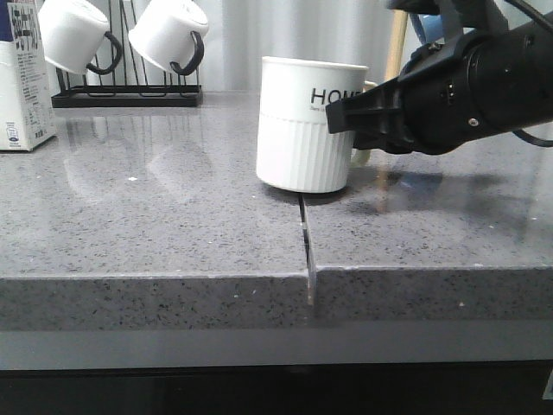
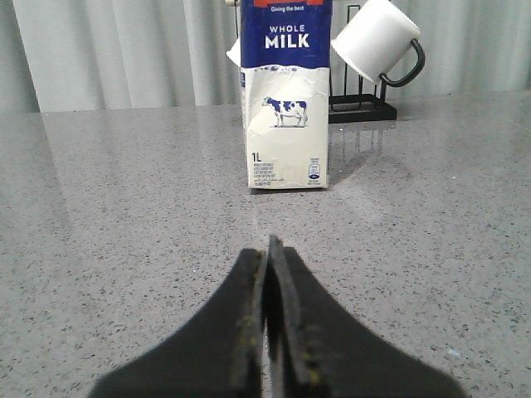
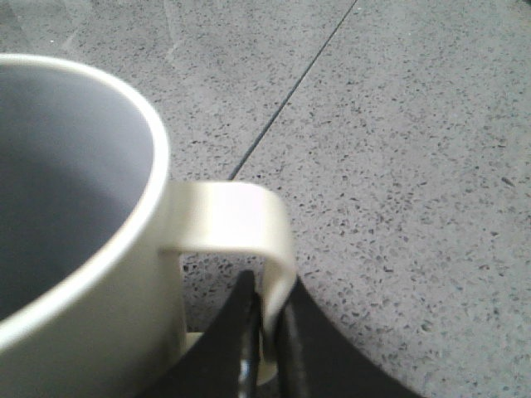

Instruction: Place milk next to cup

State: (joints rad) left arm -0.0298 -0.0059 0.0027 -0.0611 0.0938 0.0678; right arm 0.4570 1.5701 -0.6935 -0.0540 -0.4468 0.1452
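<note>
The cup (image 1: pixel 302 125), a large off-white mug with a ribbed lower half and "HOME" lettering, is held slightly tipped at the middle of the grey counter (image 1: pixel 173 225). My right gripper (image 1: pixel 359 117) is shut on the cup's handle (image 3: pixel 274 249), one finger inside the loop and one outside; the cup's greyish inside (image 3: pixel 58 182) shows beside it. The milk (image 2: pixel 286 99), a white carton with a dark blue top and a cow picture, stands upright at the far left of the counter (image 1: pixel 22 78). My left gripper (image 2: pixel 270 274) is shut and empty, low over the counter, a way in front of the milk.
A black rack (image 1: pixel 130 91) at the back left holds two small white mugs with black handles (image 1: pixel 168 35), (image 1: pixel 73 35); one shows behind the milk (image 2: pixel 377 41). A seam (image 1: pixel 304 233) runs through the counter in front of the cup. The counter's front edge (image 1: pixel 259 285) is near.
</note>
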